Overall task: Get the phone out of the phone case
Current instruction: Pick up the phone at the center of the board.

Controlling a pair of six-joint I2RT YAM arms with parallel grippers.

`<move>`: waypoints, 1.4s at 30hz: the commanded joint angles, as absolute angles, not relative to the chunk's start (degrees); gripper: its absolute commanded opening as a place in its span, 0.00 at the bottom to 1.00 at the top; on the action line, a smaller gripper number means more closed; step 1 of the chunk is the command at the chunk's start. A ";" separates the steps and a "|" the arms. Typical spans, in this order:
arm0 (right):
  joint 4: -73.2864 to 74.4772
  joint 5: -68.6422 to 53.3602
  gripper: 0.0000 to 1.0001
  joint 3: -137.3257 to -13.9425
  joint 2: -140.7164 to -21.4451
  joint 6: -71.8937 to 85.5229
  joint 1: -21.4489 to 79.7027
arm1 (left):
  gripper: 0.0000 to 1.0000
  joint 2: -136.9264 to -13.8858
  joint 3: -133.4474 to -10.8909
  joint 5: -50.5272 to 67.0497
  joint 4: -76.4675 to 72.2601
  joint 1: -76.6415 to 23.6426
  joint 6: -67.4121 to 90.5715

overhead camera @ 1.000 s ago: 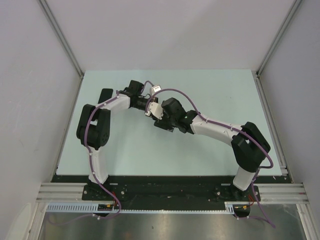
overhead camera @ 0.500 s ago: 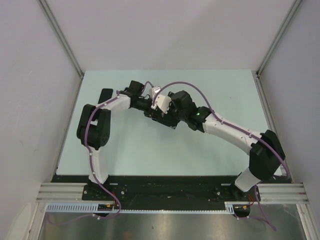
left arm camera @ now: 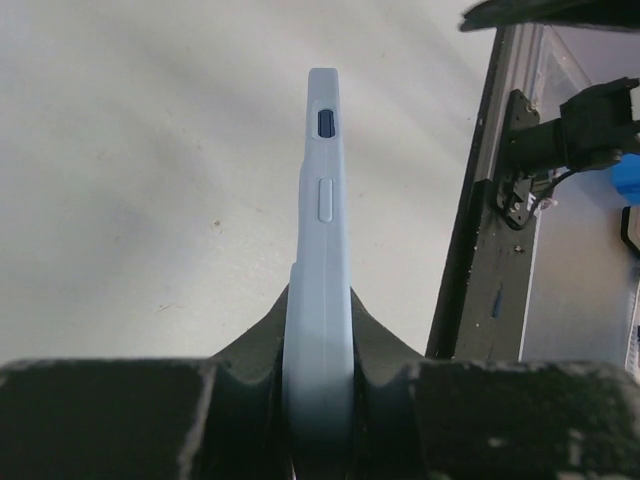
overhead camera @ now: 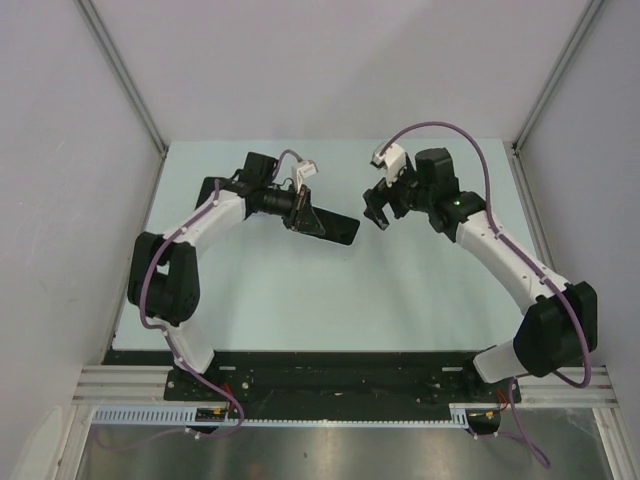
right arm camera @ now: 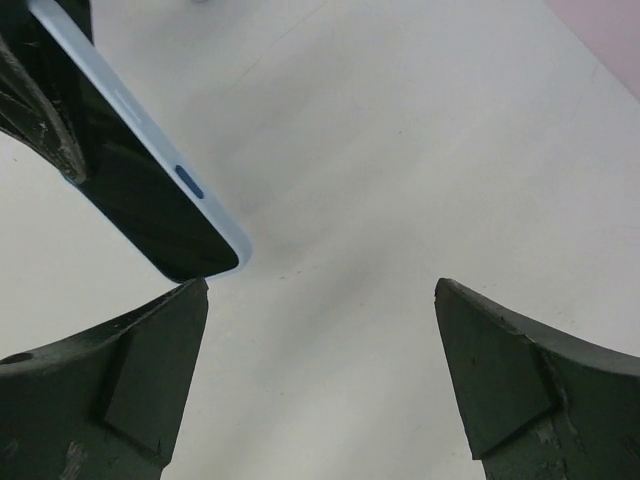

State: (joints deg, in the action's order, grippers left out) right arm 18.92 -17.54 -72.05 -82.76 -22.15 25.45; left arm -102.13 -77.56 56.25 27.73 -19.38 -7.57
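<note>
**A:** Where is the phone (overhead camera: 333, 227) now?

**B:** It is in the air above the middle of the table (overhead camera: 270, 290). The left gripper (overhead camera: 298, 209) holds it, and it sticks out toward 4 o'clock. The fingers (left arm camera: 250, 345) are clamped on its two broad faces near one end. It is not out yet: the pale blue case (left arm camera: 325, 240) rims the dark screen all the way round.

**A:** And the right gripper (overhead camera: 381, 206)?

**B:** It sits at 2 o'clock from the phone, clearly apart from it, with its fingers spread wide and holding nothing.

**A:** So how should the peel go?

**B:** I'd bring the right gripper in on the free end, at the 4 o'clock corner. One finger should catch only the soft lip of the case there, not the glass. The corner then has to be rolled back off the phone, not pulled straight. The left grip looks low and firm, so it can serve as the anchor. But it pins case and phone together, so it would have to shift before the phone can slide free. Pinching both layers would only tug the whole thing out of the left gripper.

**A:** What has changed over the last second?

**B:** A second ago the two grippers were bunched together at the centre, with the right one up against the phone. Now the right arm has swung away toward 2 o'clock, and the left arm has shifted too.
</note>
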 commanded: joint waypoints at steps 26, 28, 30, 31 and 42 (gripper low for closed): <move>-17.73 -63.90 0.95 -63.74 -79.54 29.16 4.57 | 0.00 -91.49 -71.64 58.19 -29.25 -22.50 35.75; -27.91 -63.20 0.95 -61.53 -79.37 36.89 4.48 | 0.00 -91.93 -67.79 56.35 -36.28 -22.59 41.90; -37.55 -62.41 0.92 -58.63 -79.89 41.55 4.39 | 0.00 -93.25 -66.01 55.99 -41.10 -22.85 47.16; -40.57 -61.71 0.91 -57.84 -80.15 45.84 4.39 | 0.00 -93.60 -64.61 55.81 -42.61 -23.11 48.33; -75.57 -59.85 0.72 -53.61 -89.64 64.07 4.13 | 0.00 -93.61 -56.87 53.70 -58.44 -26.01 60.73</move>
State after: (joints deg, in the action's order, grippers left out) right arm -59.83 -61.12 -53.93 -86.91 56.47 4.45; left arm -95.37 -56.88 54.24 -45.17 -24.49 54.63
